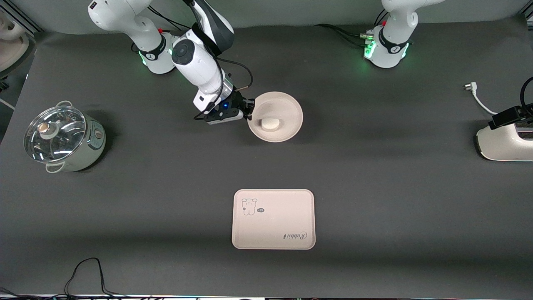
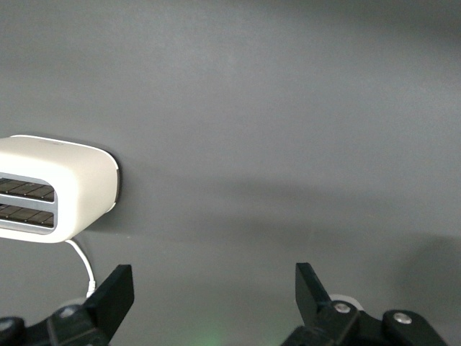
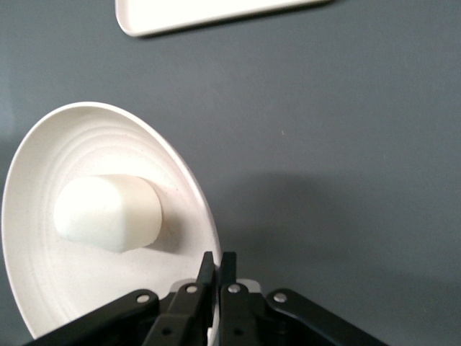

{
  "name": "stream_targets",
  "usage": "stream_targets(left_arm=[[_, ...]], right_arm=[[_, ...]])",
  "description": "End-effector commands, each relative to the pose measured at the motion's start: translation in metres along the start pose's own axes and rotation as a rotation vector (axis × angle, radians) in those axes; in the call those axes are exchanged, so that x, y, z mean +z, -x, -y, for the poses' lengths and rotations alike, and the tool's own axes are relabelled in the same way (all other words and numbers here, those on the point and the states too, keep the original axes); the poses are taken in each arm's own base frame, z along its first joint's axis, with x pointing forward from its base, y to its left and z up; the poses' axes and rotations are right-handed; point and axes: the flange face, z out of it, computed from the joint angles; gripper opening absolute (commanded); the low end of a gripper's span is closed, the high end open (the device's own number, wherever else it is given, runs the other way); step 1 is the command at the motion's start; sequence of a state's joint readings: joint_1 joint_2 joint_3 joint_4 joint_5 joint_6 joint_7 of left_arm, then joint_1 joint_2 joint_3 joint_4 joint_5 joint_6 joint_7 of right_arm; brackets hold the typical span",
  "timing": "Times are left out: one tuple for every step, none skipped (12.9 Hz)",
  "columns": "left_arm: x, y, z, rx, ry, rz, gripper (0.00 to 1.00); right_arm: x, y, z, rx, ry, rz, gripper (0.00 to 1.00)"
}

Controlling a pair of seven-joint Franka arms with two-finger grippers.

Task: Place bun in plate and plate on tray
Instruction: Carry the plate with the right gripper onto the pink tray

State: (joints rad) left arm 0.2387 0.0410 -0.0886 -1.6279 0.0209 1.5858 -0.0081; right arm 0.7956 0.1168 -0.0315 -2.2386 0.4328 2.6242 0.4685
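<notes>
The round cream plate (image 1: 287, 109) is tilted, with the off-white bun (image 1: 270, 123) lying in it. My right gripper (image 1: 250, 111) is shut on the plate's rim at the side toward the right arm's end. In the right wrist view the fingers (image 3: 207, 270) pinch the plate's (image 3: 43, 281) rim, and the bun (image 3: 108, 212) rests inside. The pinkish-beige rabbit tray (image 1: 273, 219) lies nearer to the front camera than the plate; its edge shows in the right wrist view (image 3: 209, 13). My left gripper (image 2: 214, 295) is open and empty, at the right edge of the front view, over bare table near the toaster.
A glass-lidded pot (image 1: 62, 138) stands toward the right arm's end. A white toaster (image 1: 506, 141) with a cord and plug (image 1: 470, 87) stands at the left arm's end; it also shows in the left wrist view (image 2: 54, 189).
</notes>
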Motion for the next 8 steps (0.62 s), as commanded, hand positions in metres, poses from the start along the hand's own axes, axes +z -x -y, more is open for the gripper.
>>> stream_targets(left_arm=[[-0.001, 0.002, 0.002, 0.000, -0.009, -0.016, 1.00], [-0.001, 0.002, 0.002, 0.000, -0.009, -0.017, 1.00], [-0.002, 0.002, 0.002, 0.000, -0.009, -0.017, 1.00], [-0.003, 0.003, 0.003, -0.003, -0.009, -0.020, 1.00], [-0.005, 0.003, 0.004, -0.003, -0.009, -0.022, 1.00], [-0.007, 0.004, 0.004, -0.003, -0.009, -0.025, 1.00], [-0.008, 0.005, 0.007, -0.008, -0.009, -0.026, 1.00], [-0.010, 0.006, 0.007, -0.009, -0.009, -0.029, 1.00]], right_arm=[[0.006, -0.051, 0.005, 0.031, -0.026, -0.019, 0.00], [0.012, -0.072, 0.007, 0.046, -0.029, -0.027, 0.00], [0.019, -0.098, 0.012, 0.057, -0.032, -0.035, 0.00], [0.027, -0.124, 0.015, 0.065, -0.037, -0.050, 0.00], [0.035, -0.149, 0.016, 0.075, -0.041, -0.061, 0.00], [0.037, -0.173, 0.020, 0.081, -0.052, -0.071, 0.00], [0.035, -0.197, 0.022, 0.087, -0.063, -0.078, 0.00], [0.040, -0.217, 0.024, 0.089, -0.067, -0.078, 0.00]])
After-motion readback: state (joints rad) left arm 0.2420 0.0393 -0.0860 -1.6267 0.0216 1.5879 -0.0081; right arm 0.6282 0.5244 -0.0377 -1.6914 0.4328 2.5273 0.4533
